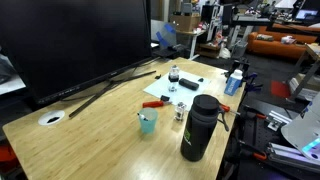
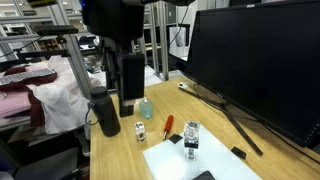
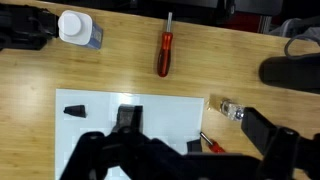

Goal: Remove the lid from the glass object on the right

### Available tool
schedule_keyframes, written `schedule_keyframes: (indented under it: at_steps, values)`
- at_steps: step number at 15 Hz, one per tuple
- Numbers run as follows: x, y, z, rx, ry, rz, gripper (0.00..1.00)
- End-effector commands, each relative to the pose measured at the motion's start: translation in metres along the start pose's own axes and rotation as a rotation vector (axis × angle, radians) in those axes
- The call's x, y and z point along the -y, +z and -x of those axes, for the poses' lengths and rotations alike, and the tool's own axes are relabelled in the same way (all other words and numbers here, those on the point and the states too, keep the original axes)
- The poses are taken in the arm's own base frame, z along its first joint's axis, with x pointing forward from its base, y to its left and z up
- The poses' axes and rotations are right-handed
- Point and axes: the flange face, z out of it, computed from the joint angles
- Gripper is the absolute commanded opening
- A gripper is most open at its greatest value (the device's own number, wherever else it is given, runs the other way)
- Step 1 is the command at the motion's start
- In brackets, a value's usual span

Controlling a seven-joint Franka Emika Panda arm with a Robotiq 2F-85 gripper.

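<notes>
The small clear glass object (image 1: pixel 173 78) stands upright on a white sheet (image 1: pixel 190 90), with a dark band around its middle. Both exterior views show it (image 2: pixel 191 140). My gripper (image 2: pixel 128 88) hangs high over the table, above the edge of the sheet. In the wrist view my gripper (image 3: pixel 190 132) is open and empty above the sheet (image 3: pixel 100 125). A dark block (image 3: pixel 126 115) on the sheet lies far below my fingers; I cannot tell what it is.
A tall black bottle (image 1: pixel 200 128) (image 2: pixel 105 112) stands near the table edge. A teal cup (image 1: pixel 148 122) (image 2: pixel 147 108), a tiny clear jar (image 1: pixel 181 112) (image 3: pixel 230 110) and a red screwdriver (image 1: pixel 155 103) (image 3: pixel 163 50) are nearby. A large monitor (image 1: pixel 70 40) fills the back.
</notes>
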Motion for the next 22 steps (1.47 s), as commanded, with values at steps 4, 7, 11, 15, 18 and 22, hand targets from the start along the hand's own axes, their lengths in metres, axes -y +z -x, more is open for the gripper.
schedule_keyframes:
  at_steps: [4,7,11,15,18,22]
  values:
    - [0.000,-0.001,0.000,0.000,0.000,0.000,1.00]
    - [0.000,-0.001,0.000,0.000,0.000,0.000,1.00]
    - [0.016,0.003,-0.040,-0.044,-0.024,-0.006,1.00]
    - [0.053,0.024,-0.117,-0.123,-0.071,0.014,1.00]
    - [0.065,0.045,-0.163,-0.143,-0.042,0.088,1.00]
    - [0.066,0.061,-0.178,-0.142,-0.008,0.125,1.00]
